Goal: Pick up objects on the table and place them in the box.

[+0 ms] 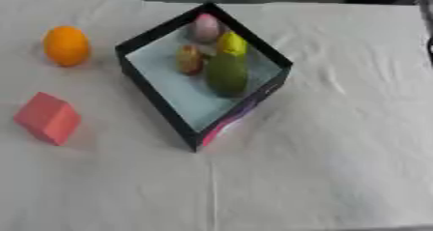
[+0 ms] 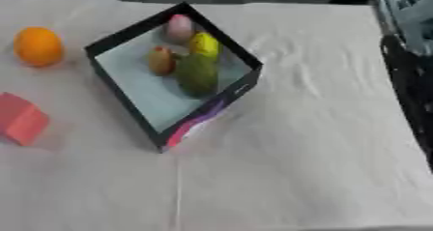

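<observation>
Of the robot hands only part of the right one shows, at the right edge, so whether they are open or closed cannot be told. On the desk (image 1: 338, 177), covered with a white cloth, the nearest thing is a pink block (image 1: 48, 117) at the left. Right of it stands a black-walled box (image 1: 157, 101), set cornerwise, with a pale floor. Inside lie a green fruit (image 1: 226, 73), a small brownish one (image 1: 189, 59), a yellow one (image 1: 232, 44) and a pink one (image 1: 204, 27) in the far corner. An orange (image 1: 67, 46) sits far left, apart from the box.
</observation>
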You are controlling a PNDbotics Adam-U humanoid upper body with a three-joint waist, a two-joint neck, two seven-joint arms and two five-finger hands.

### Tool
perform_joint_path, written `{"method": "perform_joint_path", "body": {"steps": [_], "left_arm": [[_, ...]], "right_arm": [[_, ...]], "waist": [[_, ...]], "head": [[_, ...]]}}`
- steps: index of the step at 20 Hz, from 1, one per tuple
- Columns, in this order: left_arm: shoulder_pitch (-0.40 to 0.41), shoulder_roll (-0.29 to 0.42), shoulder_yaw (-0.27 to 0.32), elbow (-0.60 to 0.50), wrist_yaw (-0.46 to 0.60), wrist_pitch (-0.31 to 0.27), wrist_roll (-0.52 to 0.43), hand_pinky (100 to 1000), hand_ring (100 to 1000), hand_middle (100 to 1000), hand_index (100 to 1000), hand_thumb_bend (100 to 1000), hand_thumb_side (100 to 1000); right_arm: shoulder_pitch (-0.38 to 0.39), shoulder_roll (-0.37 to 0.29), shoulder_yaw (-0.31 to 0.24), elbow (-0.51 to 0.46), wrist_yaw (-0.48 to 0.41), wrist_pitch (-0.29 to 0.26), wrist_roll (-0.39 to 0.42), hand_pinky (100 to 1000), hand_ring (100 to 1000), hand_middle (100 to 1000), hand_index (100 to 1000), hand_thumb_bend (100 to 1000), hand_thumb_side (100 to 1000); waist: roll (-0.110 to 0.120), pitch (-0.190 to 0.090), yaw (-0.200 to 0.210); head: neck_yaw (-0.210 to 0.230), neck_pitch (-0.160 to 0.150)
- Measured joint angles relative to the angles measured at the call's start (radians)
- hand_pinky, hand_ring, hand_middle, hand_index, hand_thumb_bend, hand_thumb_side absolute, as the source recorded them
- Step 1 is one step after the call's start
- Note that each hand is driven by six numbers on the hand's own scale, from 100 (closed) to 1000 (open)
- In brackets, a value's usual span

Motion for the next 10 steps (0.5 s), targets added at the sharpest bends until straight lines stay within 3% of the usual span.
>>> {"method": "perform_joint_path", "body": {"steps": [6,9,10], "left_arm": [[-0.023,0.043,-0.013,-0.004,0.010,-0.066,-0.022,954,852,828,864,100,568],[-0.041,0.107,-0.023,-0.004,0.022,-0.159,-0.071,953,863,856,879,100,590],[-0.048,0.139,-0.025,-0.004,0.029,-0.202,-0.097,949,870,861,891,100,649]], "right_arm": [[0.197,0.039,-0.114,-0.134,-0.205,-0.008,-0.076,942,781,769,902,100,580],[0.244,0.076,-0.165,-0.147,-0.254,-0.032,-0.110,936,773,761,896,100,591],[0.253,0.085,-0.177,-0.148,-0.261,-0.038,-0.121,935,772,759,900,100,592]], "waist": [[0.019,0.001,-0.009],[0.025,0.001,-0.013],[0.028,0.001,-0.014]], "head": [[0.021,-0.002],[0.027,-0.005],[0.028,-0.006]]}}
